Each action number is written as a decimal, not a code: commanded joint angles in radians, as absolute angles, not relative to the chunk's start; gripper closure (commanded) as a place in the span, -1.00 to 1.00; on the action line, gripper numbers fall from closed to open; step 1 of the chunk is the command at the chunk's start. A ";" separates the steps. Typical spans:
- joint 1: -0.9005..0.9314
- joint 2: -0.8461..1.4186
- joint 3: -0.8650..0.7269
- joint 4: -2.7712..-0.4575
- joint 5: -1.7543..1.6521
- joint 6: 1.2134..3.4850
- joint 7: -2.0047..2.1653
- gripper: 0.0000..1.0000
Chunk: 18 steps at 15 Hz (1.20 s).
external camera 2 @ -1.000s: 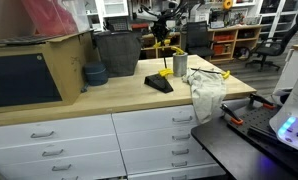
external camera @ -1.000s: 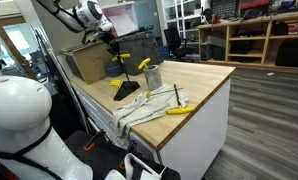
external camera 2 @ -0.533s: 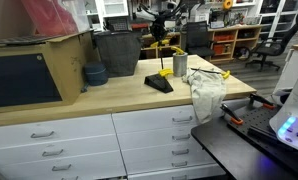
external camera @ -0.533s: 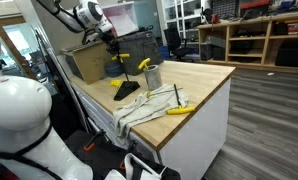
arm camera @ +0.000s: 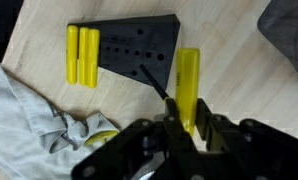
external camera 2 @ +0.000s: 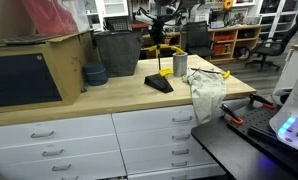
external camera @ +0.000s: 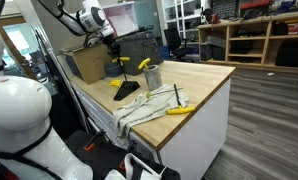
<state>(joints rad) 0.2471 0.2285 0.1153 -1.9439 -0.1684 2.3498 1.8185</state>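
My gripper (arm camera: 186, 128) is shut on a yellow-handled tool (arm camera: 189, 85), held upright above the wooden counter. A thin black shaft runs slantwise from the tool toward a black holder block (arm camera: 139, 50) with rows of holes. Three yellow handles (arm camera: 82, 55) lie at that block's left side. In both exterior views the gripper (external camera: 111, 46) (external camera 2: 159, 36) hangs above the block (external camera: 126, 92) (external camera 2: 159, 83), with the yellow tool (external camera: 117, 60) (external camera 2: 161, 48) under it. A metal cup (external camera: 152, 75) (external camera 2: 180, 65) holding one more tool stands beside the block.
A crumpled grey cloth (external camera: 144, 105) (external camera 2: 204, 90) (arm camera: 29, 120) drapes over the counter's edge with a yellow tool (external camera: 179, 109) on it. A cardboard box (external camera: 89, 63), a dark bin (external camera 2: 117, 52) and a blue bowl (external camera 2: 94, 74) stand behind the block.
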 commanded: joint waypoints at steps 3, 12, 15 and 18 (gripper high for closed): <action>0.251 0.229 0.111 -1.965 -0.127 2.380 1.842 0.89; 0.263 0.247 0.104 -1.938 -0.154 2.407 1.874 0.89; 0.269 0.255 0.103 -1.927 -0.162 2.419 1.875 0.89; 0.275 0.270 0.103 -1.913 -0.164 2.425 1.873 0.89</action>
